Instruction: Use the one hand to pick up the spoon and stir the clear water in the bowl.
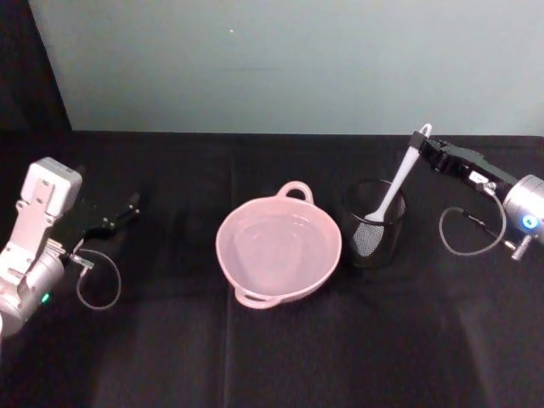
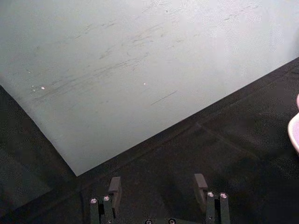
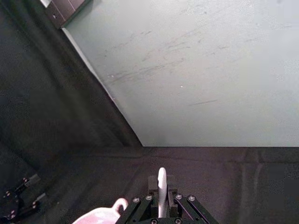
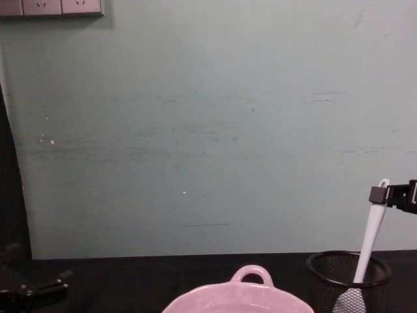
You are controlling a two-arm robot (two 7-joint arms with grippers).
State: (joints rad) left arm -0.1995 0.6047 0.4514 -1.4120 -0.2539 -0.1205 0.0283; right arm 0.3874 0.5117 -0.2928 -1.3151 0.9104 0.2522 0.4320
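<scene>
The right black tool (image 1: 422, 140) was clenched on the top of the long white plastic spoon (image 1: 393, 191), whose blade stood in the black wire-mesh cup (image 1: 374, 223) just beside the wide pale pink ceramic bowl (image 1: 279, 244) on the black worktop (image 1: 170, 357). The left tool (image 2: 159, 186) hung released, well apart.

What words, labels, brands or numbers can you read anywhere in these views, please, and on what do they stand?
None can be read.
The small white label on the right gripper, which grips the spoon, is too blurred to read.
The bowl carries no print.
</scene>
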